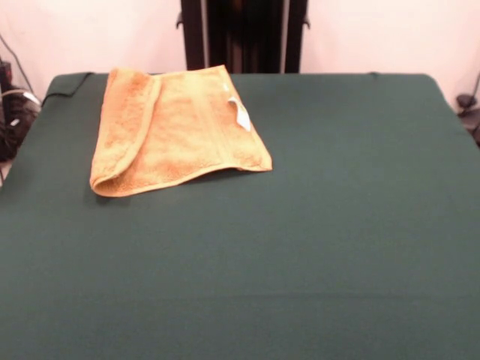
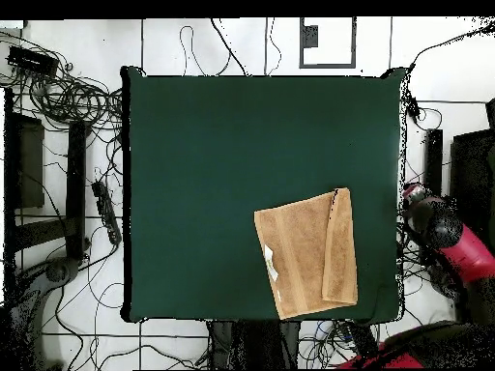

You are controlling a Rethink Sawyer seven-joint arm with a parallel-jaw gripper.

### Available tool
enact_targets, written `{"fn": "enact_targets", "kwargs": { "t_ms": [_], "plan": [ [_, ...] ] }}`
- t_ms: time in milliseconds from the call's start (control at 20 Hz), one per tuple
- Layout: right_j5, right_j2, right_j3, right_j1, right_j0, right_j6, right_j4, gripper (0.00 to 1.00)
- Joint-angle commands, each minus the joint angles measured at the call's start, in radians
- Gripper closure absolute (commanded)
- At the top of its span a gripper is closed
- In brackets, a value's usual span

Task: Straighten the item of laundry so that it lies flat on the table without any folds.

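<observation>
Gripper state cannot be determined: only red arm segments [image 2: 454, 242] show beside the table's edge. Towel [image 1: 176, 127] lies near the table's [image 1: 315, 247] robot-side corner, one side strip folded over, white tag [image 1: 241, 114] exposed. Cables [image 2: 68, 97] cover the surrounding floor.

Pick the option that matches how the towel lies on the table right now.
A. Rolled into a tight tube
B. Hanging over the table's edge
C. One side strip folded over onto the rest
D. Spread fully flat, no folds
C: in the front view the towel has a strip along one side doubled back on top of itself, its rounded fold showing at the near corner; it lies wholly on the table.
</observation>
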Motion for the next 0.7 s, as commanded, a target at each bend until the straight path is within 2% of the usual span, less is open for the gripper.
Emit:
{"fn": "enact_targets", "kwargs": {
  "t_ms": [50, 400, 700],
  "plan": [
    [-0.049, 0.028, -0.087, 0.198, 0.083, 0.253, 0.132, 0.0],
    [-0.009, 0.021, -0.25, 0.365, 0.091, 0.236, 0.287, 0.0],
    [-0.017, 0.048, -0.369, 0.481, 0.082, 0.2, 0.377, 0.0]
  ]
}}
